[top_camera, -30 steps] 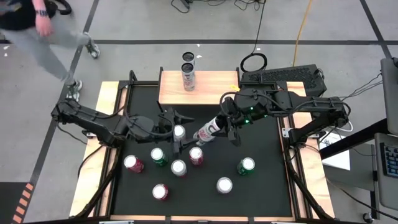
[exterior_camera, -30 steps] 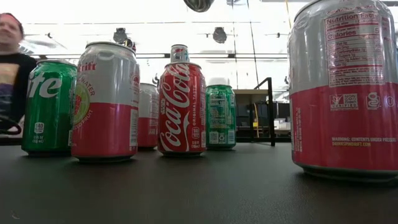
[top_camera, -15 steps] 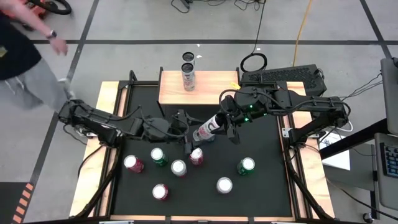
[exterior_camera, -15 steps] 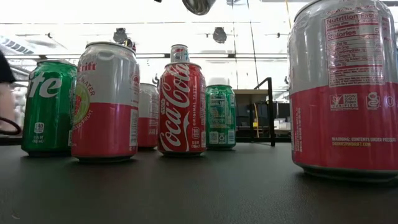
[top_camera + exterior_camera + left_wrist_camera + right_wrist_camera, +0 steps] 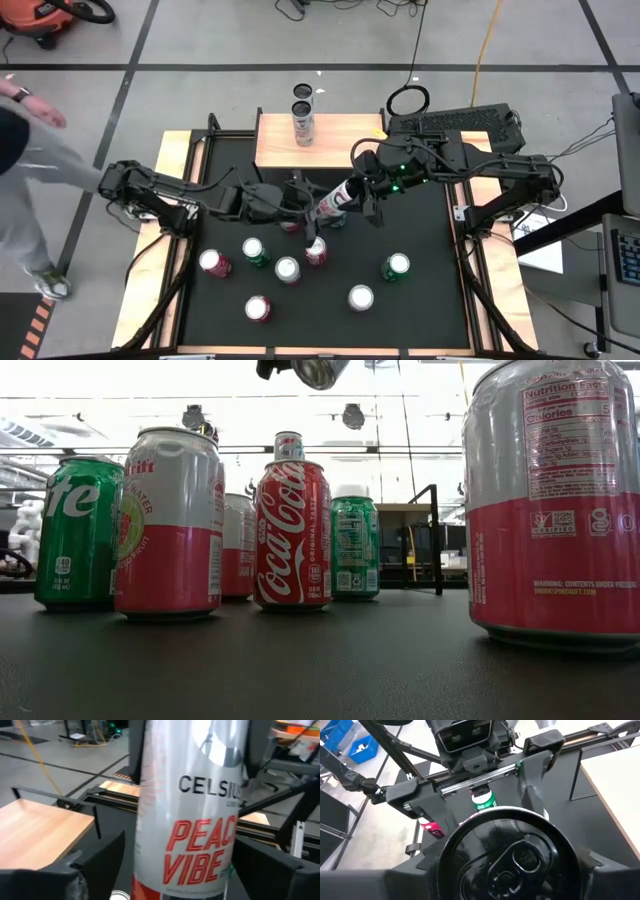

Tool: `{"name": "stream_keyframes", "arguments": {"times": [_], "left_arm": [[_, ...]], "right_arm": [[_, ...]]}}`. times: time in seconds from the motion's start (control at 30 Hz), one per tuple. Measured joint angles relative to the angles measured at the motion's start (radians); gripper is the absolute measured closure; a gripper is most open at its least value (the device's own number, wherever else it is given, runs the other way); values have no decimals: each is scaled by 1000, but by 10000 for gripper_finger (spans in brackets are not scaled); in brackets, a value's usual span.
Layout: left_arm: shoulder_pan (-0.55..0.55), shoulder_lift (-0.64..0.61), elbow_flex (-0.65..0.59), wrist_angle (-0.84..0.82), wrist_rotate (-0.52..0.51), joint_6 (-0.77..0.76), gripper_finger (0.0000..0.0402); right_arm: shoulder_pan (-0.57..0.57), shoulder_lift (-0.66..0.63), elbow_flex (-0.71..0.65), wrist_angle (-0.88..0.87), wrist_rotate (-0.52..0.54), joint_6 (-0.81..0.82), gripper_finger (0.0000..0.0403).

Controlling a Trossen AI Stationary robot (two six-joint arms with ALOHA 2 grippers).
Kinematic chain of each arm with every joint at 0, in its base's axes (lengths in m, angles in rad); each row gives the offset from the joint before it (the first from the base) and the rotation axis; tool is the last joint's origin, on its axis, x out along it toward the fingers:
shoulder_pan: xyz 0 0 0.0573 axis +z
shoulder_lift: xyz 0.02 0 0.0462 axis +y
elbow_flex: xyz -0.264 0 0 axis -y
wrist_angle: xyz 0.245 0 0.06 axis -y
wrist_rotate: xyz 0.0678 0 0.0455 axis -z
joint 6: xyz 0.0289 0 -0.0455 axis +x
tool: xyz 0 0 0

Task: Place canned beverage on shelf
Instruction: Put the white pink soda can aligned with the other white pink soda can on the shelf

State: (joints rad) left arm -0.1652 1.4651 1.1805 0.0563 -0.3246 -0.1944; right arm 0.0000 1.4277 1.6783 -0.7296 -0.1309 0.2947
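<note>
**Slim can held over mid-table, one gripper on each end**

The table (image 5: 440,250) lies under me, black mat between wooden side strips. The shelf (image 5: 350,140) sits at its 12 o'clock edge, and two tall cans stand on the shelf's 9 o'clock half. A person (image 5: 30,170) is on the floor off the table, out at 9 o'clock.

My two arms meet just on the 12 o'clock side of the table's middle, short of the shelf. My right gripper (image 5: 352,192) comes in from 3 o'clock and pinches the can (image 5: 336,202), a slim silver one lettered in red. It is off the mat and tilted, with its top toward 2 o'clock. My left gripper (image 5: 318,214) comes in from 9 o'clock. Its fingers (image 5: 97,865) are spread, one on each side of the can's lower half. I cannot tell whether they touch it yet.

Loose cans (image 5: 287,269) stand upright on the mat from 8 round to 4 o'clock, a green one (image 5: 396,266) farthest toward 4. In the low view the can's underside (image 5: 320,370) hangs above that row.
</note>
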Motion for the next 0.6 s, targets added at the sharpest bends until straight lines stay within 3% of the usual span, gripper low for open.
{"name": "stream_keyframes", "arguments": {"times": [0.3,0.6], "left_arm": [[1,0,0,12,13,2,141],[0,-2,0,29,13,-9,152]], "right_arm": [[-5,0,0,2,-2,11,161],[-5,-1,2,-4,0,54,146]]}}
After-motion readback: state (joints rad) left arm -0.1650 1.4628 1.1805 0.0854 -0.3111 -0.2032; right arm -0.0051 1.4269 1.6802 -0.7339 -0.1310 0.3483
